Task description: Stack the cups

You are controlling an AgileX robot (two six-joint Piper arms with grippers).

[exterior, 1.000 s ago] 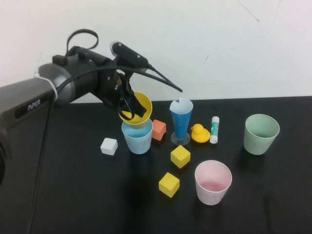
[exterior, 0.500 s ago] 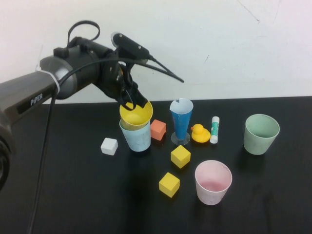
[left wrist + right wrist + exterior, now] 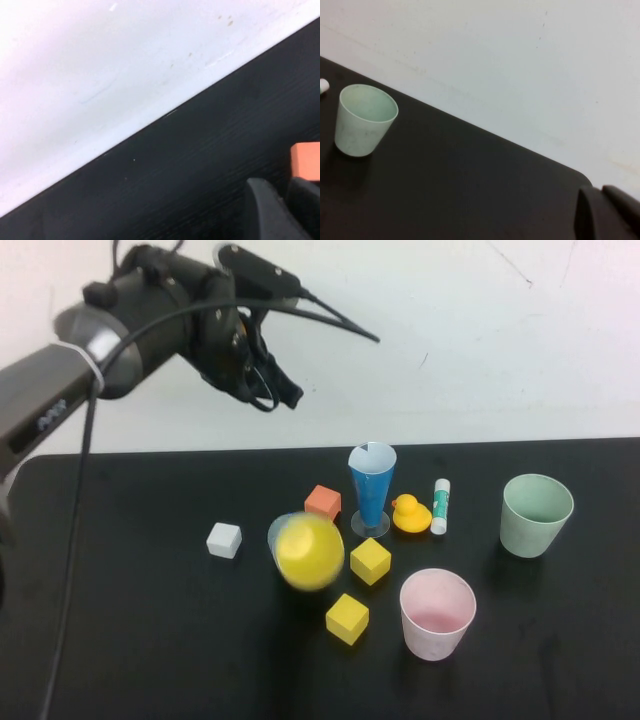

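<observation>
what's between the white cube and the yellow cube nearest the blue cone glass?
High view: the stacked yellow cup in the light blue cup, tipped over, lies between white cube and yellow cube. Left gripper is raised above; right gripper isn't visible there.

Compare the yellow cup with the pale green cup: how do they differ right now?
The yellow cup is tipped toward the camera, nested in the light blue cup and blurred; the pale green cup stands upright, alone and sharp. Yellow sits mid-table, green toward the right. Both are small tapered cups. The left gripper hangs above the table, holding nothing. The right gripper shows only in its wrist view.
</observation>
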